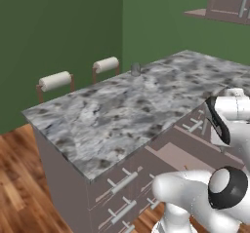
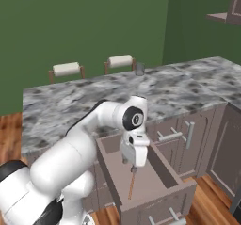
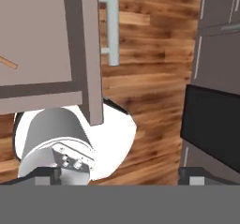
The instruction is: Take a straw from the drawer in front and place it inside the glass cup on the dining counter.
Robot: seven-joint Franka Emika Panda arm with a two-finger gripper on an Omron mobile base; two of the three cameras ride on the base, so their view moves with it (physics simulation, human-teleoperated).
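The white arm rises from the base, bends at its dark elbow joint and turns its wrist straight down in the right base view. The gripper (image 2: pixel 132 164) hangs at the end of that downturned wrist, pointing toward the floor. Its jaws stand wide apart with nothing between them, the two dark fingertips (image 3: pixel 46 173) far apart in the hand view.

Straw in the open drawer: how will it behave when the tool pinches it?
The straw is a thin orange-brown stick lying flat on the floor of the drawer, so probably light. It looks round and slim, so it may roll or slip aside as the open tool closes. Lying flush, it likely gives little edge to grip.
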